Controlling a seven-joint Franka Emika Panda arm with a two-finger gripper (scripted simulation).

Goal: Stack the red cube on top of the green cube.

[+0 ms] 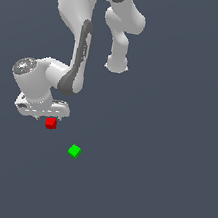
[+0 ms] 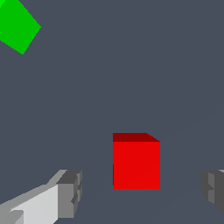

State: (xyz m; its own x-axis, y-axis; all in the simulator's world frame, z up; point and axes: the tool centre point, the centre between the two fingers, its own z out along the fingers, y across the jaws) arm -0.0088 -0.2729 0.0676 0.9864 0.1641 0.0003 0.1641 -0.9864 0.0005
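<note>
Red cube (image 2: 136, 164) unmarked, between spread pincer (image 2: 142, 192) fingers.

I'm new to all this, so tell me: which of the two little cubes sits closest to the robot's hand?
The red cube: it lies between the open fingers of the hand, while the green cube rests apart on the floor.

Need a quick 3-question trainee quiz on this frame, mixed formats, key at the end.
1. True or false: the red cube already sits on the green cube.
2. The gripper is: A) open, B) shut on a cube.
3. Fill in: between the gripper's fingers lies the ___ cube.

Key: 1 false, the cubes lie apart. 2 A, gaps show on both sides of the red cube. 3 red.
</note>
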